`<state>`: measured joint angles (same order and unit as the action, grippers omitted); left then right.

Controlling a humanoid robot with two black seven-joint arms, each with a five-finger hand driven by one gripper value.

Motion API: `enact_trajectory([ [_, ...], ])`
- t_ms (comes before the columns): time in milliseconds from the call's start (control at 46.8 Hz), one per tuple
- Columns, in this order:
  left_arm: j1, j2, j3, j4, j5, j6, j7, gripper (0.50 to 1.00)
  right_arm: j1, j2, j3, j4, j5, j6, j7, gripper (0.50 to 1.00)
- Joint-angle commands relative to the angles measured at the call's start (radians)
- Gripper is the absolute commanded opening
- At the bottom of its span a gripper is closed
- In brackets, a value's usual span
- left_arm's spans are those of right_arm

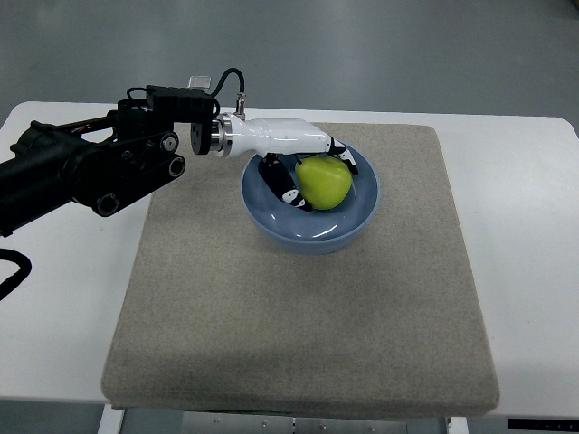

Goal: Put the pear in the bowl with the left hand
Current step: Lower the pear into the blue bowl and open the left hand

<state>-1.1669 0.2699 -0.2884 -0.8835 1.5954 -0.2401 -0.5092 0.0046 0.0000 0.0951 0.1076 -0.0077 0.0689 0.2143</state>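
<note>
A yellow-green pear (324, 182) sits inside the blue bowl (348, 224), toward its back. My left hand (326, 185) reaches in from the left over the bowl's rim, its white palm above the back edge. The black-tipped fingers (345, 160) curl over the pear's far side and the thumb (288, 192) lies against its near-left side, so the hand is shut on the pear. Whether the pear rests on the bowl's floor or hangs just above it cannot be told. The right arm is out of view.
The bowl stands on a beige felt mat (298, 316) that covers most of a white table (529, 235). The black left forearm (90, 163) with its cable stretches across the table's back left corner.
</note>
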Motion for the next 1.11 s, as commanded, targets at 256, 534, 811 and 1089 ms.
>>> enact_trajectory([
  [256, 0.003, 0.0, -0.002, 0.003, -0.012, 0.001, 0.0, 0.866, 0.0, 0.0, 0.0, 0.0, 0.0, 0.0, 0.0, 0.926],
  [534, 0.006, 0.002, -0.003, 0.006, -0.02, 0.001, 0.0, 0.919, 0.0, 0.0, 0.0, 0.0, 0.0, 0.0, 0.0, 0.926],
  [811, 0.013, 0.0, -0.018, 0.005, -0.023, 0.002, 0.0, 0.919, 0.0, 0.0, 0.0, 0.0, 0.0, 0.0, -0.001, 0.926],
  [1089, -0.002, 0.011, -0.12, 0.049, -0.031, 0.008, 0.001, 0.919, 0.0, 0.0, 0.0, 0.0, 0.0, 0.0, 0.0, 0.926],
])
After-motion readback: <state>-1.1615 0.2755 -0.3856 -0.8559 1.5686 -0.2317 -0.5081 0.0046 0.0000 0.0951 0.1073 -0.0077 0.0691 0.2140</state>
